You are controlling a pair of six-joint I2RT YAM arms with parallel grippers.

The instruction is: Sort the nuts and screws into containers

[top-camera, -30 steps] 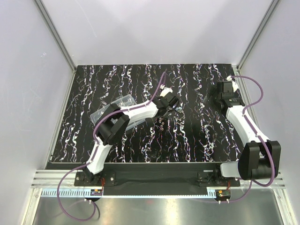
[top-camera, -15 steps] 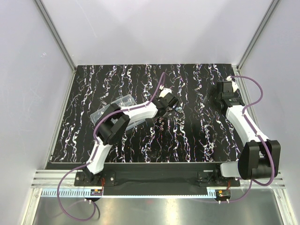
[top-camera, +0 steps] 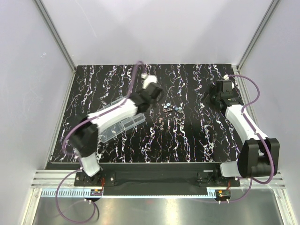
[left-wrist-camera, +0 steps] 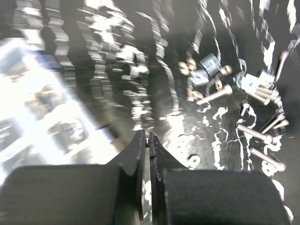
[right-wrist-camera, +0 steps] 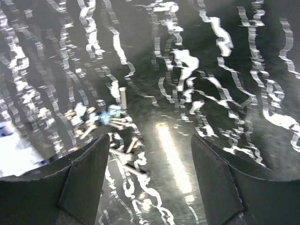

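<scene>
Currently, left gripper (left-wrist-camera: 147,140) is clenched, load indiscernible; right gripper (right-wrist-camera: 150,140) released; screws (left-wrist-camera: 254,133), at its 10 o'clock, likely light, rigid, slippery; pinch mid-shank.

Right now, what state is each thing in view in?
left gripper, shut; whether a tiny piece is pinched cannot be told
right gripper, open, holding nothing
screws, loose, lying flat on the table
nuts, loose on the table among the screws
organiser box, on the table, partly hidden by the left arm; lid state unclear
</scene>
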